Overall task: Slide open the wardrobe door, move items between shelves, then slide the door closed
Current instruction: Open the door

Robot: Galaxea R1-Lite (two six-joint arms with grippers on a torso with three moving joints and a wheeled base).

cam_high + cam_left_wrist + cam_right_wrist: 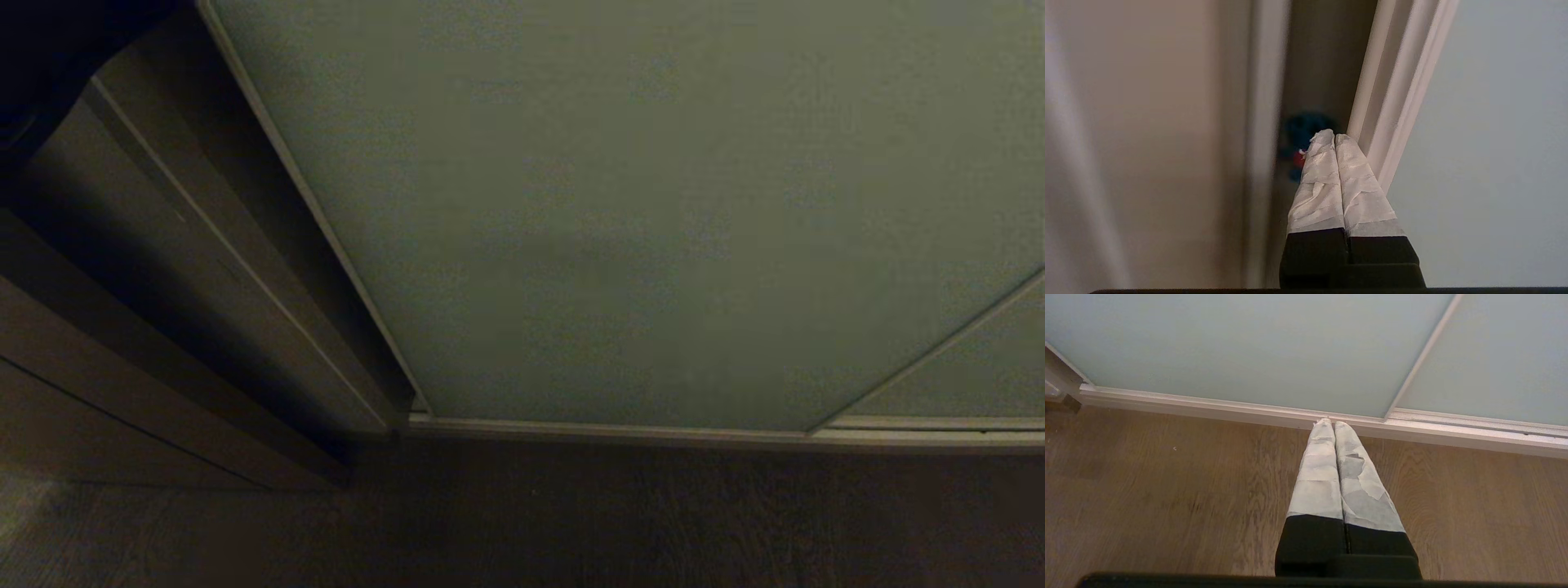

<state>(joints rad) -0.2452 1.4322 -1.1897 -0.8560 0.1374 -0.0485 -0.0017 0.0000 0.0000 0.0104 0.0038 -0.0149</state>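
Note:
The sliding wardrobe door (653, 204) is a wide pale grey-green panel with a thin light frame that fills most of the head view. Part of my left arm shows there at the top left. In the left wrist view my left gripper (1334, 136) is shut and empty, its taped fingertips right beside the door's light frame edge (1396, 81), with the door panel (1494, 143) on one side. A narrow dark gap (1323, 61) runs along that edge. My right gripper (1331, 424) is shut and empty, hanging over the floor near the door's bottom rail (1249, 410). The shelves are hidden.
A brown wooden side panel (204, 269) stands left of the door. A second door panel (963, 367) overlaps at the lower right. A blue and red plush toy (1302, 130) shows dimly through the gap. Wood floor (1167, 490) lies before the rail.

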